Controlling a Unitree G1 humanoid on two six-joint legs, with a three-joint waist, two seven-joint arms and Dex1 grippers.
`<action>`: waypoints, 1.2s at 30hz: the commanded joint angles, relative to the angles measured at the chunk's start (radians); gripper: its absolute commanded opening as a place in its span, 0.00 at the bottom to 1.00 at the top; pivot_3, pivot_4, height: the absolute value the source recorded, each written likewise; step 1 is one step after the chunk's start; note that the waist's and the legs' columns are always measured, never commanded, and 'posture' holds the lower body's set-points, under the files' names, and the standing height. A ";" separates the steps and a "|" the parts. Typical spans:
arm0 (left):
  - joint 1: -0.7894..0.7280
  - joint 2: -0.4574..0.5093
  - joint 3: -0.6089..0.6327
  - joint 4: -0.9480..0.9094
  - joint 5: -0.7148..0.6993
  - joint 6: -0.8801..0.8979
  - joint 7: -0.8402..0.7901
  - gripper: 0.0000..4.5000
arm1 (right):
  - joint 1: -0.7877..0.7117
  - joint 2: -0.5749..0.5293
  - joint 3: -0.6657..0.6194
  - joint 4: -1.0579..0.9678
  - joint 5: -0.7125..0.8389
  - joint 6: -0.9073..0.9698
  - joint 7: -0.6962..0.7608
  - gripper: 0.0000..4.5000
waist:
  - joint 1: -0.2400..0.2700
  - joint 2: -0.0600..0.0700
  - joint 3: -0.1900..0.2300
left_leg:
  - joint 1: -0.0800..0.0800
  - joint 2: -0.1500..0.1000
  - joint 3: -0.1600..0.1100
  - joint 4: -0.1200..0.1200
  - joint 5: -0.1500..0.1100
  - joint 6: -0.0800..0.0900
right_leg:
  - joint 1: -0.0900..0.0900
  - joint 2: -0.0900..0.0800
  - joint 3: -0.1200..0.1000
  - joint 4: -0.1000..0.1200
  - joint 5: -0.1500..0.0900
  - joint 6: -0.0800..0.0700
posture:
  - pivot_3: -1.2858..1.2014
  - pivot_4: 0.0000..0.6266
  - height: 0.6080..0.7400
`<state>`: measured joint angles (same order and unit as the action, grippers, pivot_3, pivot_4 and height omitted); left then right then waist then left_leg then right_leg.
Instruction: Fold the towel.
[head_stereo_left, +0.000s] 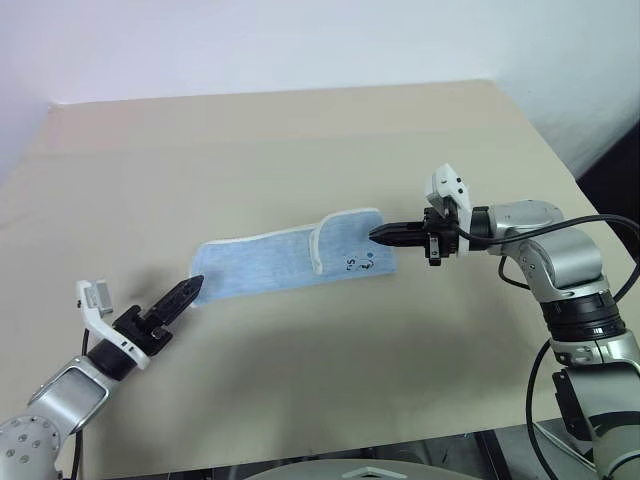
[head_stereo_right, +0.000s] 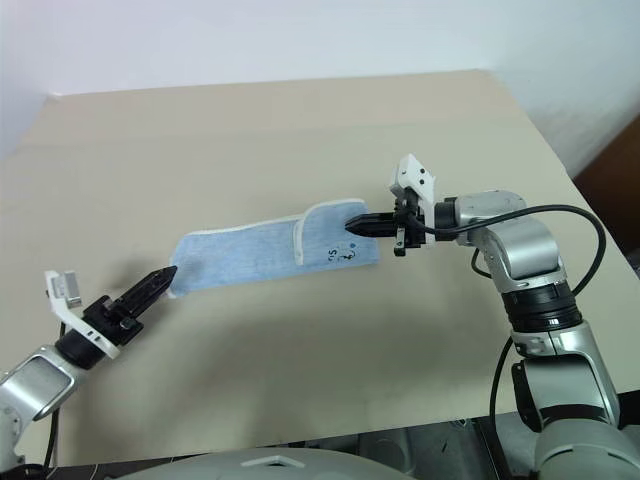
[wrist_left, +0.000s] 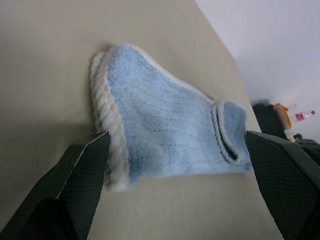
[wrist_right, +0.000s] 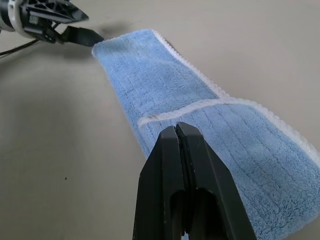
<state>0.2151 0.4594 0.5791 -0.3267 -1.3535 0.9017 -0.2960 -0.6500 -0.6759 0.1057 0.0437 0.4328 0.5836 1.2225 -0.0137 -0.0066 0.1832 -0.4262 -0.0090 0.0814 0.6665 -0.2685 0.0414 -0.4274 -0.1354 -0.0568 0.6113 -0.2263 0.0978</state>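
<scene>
The towel (head_stereo_left: 270, 262) is a light blue terry strip with a white border, lying flat along the middle of the beige table. Its right end is folded back over itself, and small dark marks (head_stereo_left: 360, 263) show there. My left gripper (head_stereo_left: 192, 290) sits low at the towel's left end, pointing along it. In the left wrist view its fingers (wrist_left: 85, 170) stand wide open with the towel's end (wrist_left: 165, 130) just ahead of them. My right gripper (head_stereo_left: 378, 235) hovers at the folded right end, shut. No cloth shows between its fingers (wrist_right: 176, 127).
The beige table (head_stereo_left: 300, 140) stretches back to a white wall. Its right edge (head_stereo_left: 560, 150) runs close behind my right arm, and the front edge (head_stereo_left: 330, 455) lies near me. Black cables (head_stereo_left: 600, 230) hang from the right arm.
</scene>
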 joint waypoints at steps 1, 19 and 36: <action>-0.009 0.005 -0.016 0.007 0.021 -0.021 0.007 1.00 | -0.020 0.009 -0.015 -0.034 0.013 0.002 -0.011 0.00 | -0.001 0.000 0.000 | 0.000 0.000 0.000 0.000 0.000 0.000 | 0.000 0.000 0.000 0.000 0.000 0.000 | 0.52 0.24 1.00; 0.074 0.083 0.027 0.031 -0.020 0.014 -0.002 1.00 | 0.001 0.025 -0.017 -0.075 0.025 0.023 -0.054 0.00 | -0.003 0.001 0.000 | 0.000 0.001 0.002 -0.002 0.000 0.000 | -0.004 -0.001 0.000 0.000 0.000 0.000 | 0.52 0.24 1.00; -0.057 0.021 -0.080 0.058 0.041 -0.015 0.044 1.00 | 0.000 0.038 -0.016 -0.096 0.038 0.046 -0.070 0.00 | 0.011 0.002 -0.001 | 0.000 0.001 0.002 -0.002 0.000 0.000 | -0.003 -0.001 0.000 -0.001 0.001 -0.001 | 0.52 0.24 1.00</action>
<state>0.1604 0.4875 0.5277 -0.2728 -1.3179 0.8805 -0.2566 -0.6435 -0.6402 0.1055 -0.0170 0.4547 0.6311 1.1539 -0.0031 -0.0047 0.1825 -0.4261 -0.0082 0.0834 0.6648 -0.2685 0.0410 -0.4305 -0.1365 -0.0570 0.6108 -0.2256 0.0966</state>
